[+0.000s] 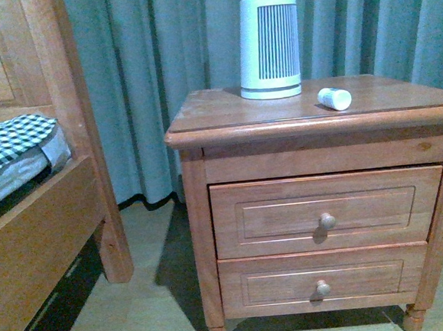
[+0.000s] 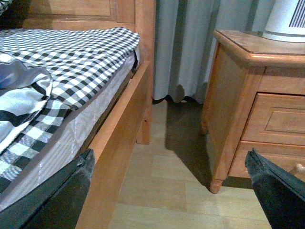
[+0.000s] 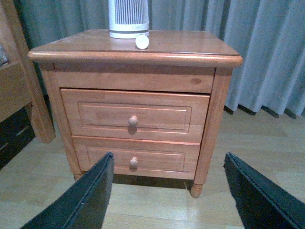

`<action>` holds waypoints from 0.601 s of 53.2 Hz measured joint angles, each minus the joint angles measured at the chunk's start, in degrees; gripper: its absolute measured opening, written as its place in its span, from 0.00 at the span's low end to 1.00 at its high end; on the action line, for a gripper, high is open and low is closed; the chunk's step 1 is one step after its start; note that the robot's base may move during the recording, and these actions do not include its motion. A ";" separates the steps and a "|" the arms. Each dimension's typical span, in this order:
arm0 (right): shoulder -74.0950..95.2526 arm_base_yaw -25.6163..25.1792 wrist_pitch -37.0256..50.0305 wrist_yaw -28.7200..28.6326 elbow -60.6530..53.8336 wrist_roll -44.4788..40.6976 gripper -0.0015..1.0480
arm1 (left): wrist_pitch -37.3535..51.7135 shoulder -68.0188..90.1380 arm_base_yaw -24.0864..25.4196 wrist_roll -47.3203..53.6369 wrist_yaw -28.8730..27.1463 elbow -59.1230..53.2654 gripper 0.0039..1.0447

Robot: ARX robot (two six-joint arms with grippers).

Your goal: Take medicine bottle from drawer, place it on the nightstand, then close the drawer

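Two grippers, both spread wide, nothing between fingers. Right gripper (image 3: 169,195) low above pale plank floor (image 3: 267,157), facing nightstand (image 3: 133,52) front, apart from it. Drawer (image 3: 135,114) closed flush, round knob (image 3: 133,120) untouched; shallower lower drawer (image 3: 135,156) beneath. Medicine bottle (image 1: 334,98) lying on its side on nightstand top, just beside white ribbed appliance (image 1: 268,47). Left gripper (image 2: 169,191) low near bed frame (image 2: 119,143), checked bedding (image 2: 62,62) alongside, nightstand corner opposite. Grey-blue curtain (image 1: 146,79) behind.
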 joint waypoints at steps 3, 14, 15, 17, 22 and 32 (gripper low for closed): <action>-0.02 0.00 0.00 0.04 0.02 0.00 0.85 | 0.00 0.00 0.00 0.00 0.04 0.00 0.94; -0.04 0.00 0.00 0.11 0.00 0.00 0.93 | -0.02 0.00 0.00 0.00 0.09 0.00 0.94; -0.04 0.00 0.00 0.15 0.02 0.02 0.93 | -0.02 0.00 0.00 0.00 0.07 0.00 0.94; -0.04 0.00 0.00 0.15 0.00 0.00 0.93 | -0.02 0.00 0.00 0.00 0.09 0.00 0.94; -0.04 0.00 0.02 0.17 0.02 0.00 0.93 | -0.04 0.00 0.00 0.00 0.09 0.00 0.94; -0.09 0.02 0.02 0.57 0.00 0.00 0.93 | -0.11 -0.07 0.00 0.07 0.39 0.00 0.94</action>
